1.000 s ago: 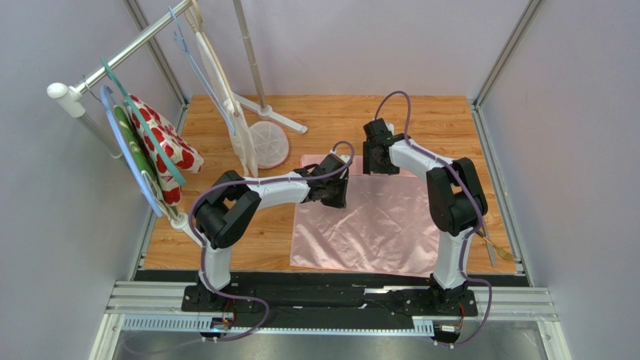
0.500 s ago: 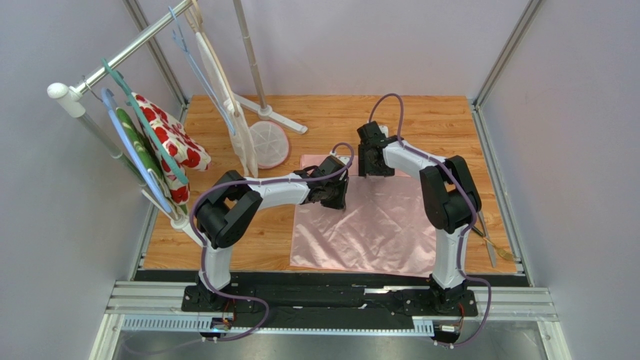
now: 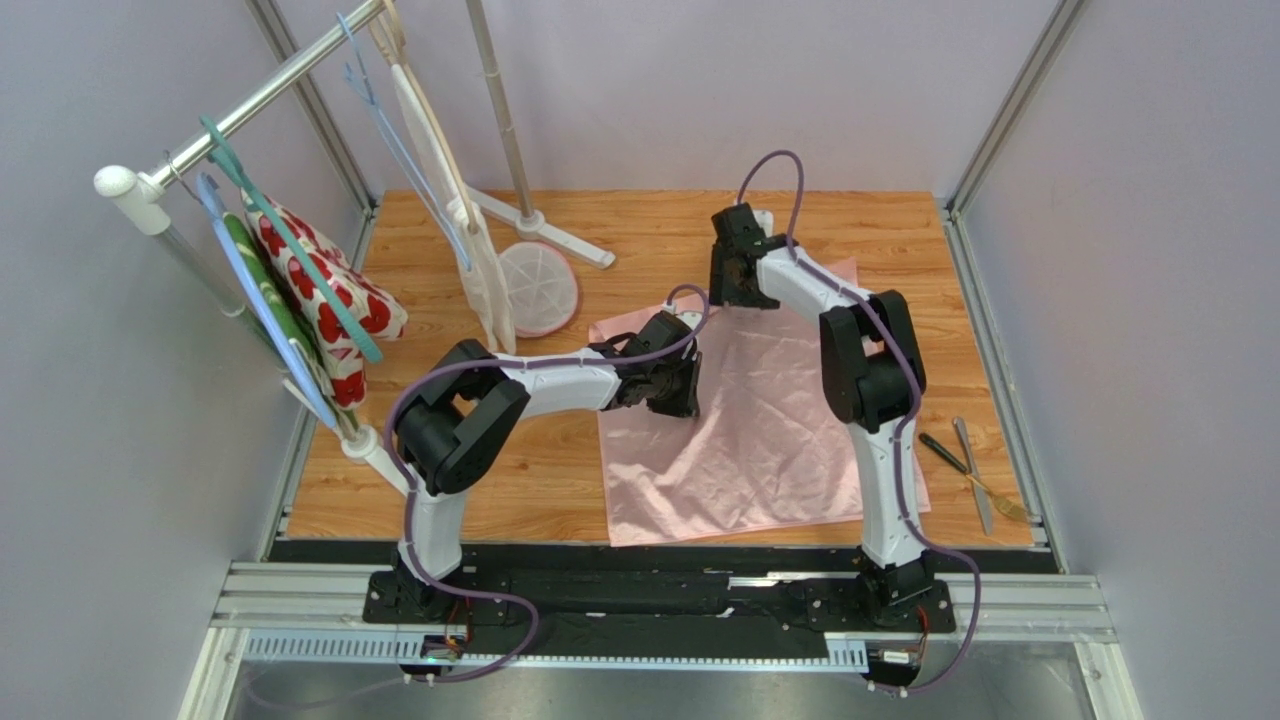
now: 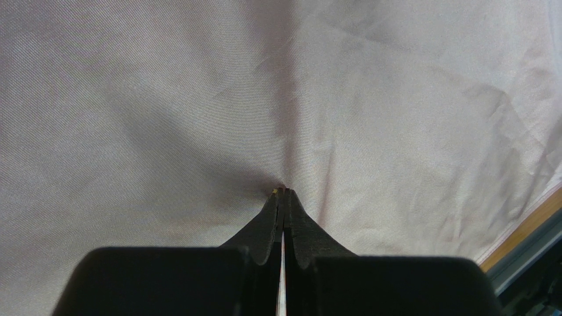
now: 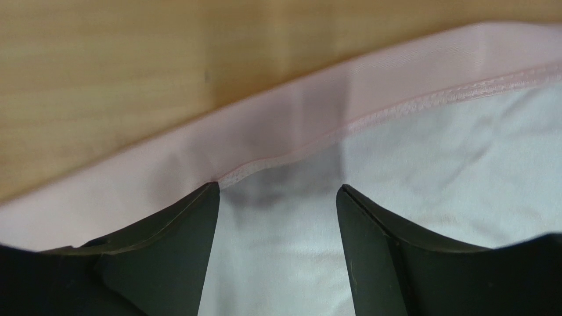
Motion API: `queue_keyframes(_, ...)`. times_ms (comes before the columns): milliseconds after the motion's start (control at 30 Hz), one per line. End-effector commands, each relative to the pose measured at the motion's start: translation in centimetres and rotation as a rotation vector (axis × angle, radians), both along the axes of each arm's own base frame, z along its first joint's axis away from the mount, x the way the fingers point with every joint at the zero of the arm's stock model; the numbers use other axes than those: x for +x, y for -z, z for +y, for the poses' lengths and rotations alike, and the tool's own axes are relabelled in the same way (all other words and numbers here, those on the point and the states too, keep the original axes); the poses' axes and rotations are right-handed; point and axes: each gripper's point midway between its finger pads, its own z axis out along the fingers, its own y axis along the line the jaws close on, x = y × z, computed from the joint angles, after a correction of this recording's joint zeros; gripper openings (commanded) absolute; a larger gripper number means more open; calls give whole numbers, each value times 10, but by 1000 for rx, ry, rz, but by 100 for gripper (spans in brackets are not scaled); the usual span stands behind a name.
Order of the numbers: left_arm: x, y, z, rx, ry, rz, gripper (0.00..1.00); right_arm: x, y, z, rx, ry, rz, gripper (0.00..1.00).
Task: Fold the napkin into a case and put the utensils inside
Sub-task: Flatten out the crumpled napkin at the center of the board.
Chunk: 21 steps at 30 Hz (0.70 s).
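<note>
Wooden table (image 3: 646,240) bears napkin (image 3: 759,428); left gripper (image 4: 283,192) pinches it.

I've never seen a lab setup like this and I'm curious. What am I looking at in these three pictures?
Two robot arms stand bolted at the near edge of a wooden table. The wide picture comes from a camera above and behind them; the two close-ups come from a camera on each wrist. A pink napkin lies spread on the table, with utensils lying to its right. The left arm has its jaws shut, pinching a pucker of the napkin. The right arm holds its jaws open over the napkin's far hem, gripping nothing. Patterned cloths hang on a rack at the left.
</note>
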Motion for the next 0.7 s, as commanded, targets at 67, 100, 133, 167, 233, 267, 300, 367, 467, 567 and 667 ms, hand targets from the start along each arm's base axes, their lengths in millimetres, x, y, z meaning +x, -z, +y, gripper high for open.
queue_keyframes(67, -16, 16, 18, 61, 7, 50, 0, 103, -83, -23, 35, 18, -219, 71)
queue_keyframes(100, -15, 7, 17, 54, 14, 36, 1, 110, -91, -22, 28, 7, -232, 71)
queue_keyframes(133, -10, -4, 14, 45, 12, 14, 1, 115, -118, -22, 33, 5, -277, 72)
queue_keyframes(167, -8, -11, 14, 45, 11, 8, 2, 107, -122, -23, 35, 4, -259, 73)
queue_keyframes(233, 4, -41, 8, 12, 12, -39, 7, 91, -162, -23, 74, 0, -306, 73)
queue_keyframes(267, 7, -48, 9, 17, 10, -42, 8, 76, -134, -26, 69, 11, -244, 73)
queue_keyframes(300, 14, -54, 11, 19, 11, -50, 9, 66, -134, -27, 78, 13, -240, 74)
queue_keyframes(367, 26, -68, 8, 16, 10, -78, 10, 35, -128, -28, 117, 7, -198, 74)
queue_keyframes(467, 47, -68, 12, 29, -3, -90, 9, 4, -128, -20, 206, 2, -165, 71)
queue_keyframes(567, 64, -63, 21, 71, -18, -96, 7, -30, -106, -11, 268, 2, -78, 67)
queue_keyframes(667, 77, -55, 34, 118, -36, -83, 6, -59, -77, -8, 246, -27, -22, 64)
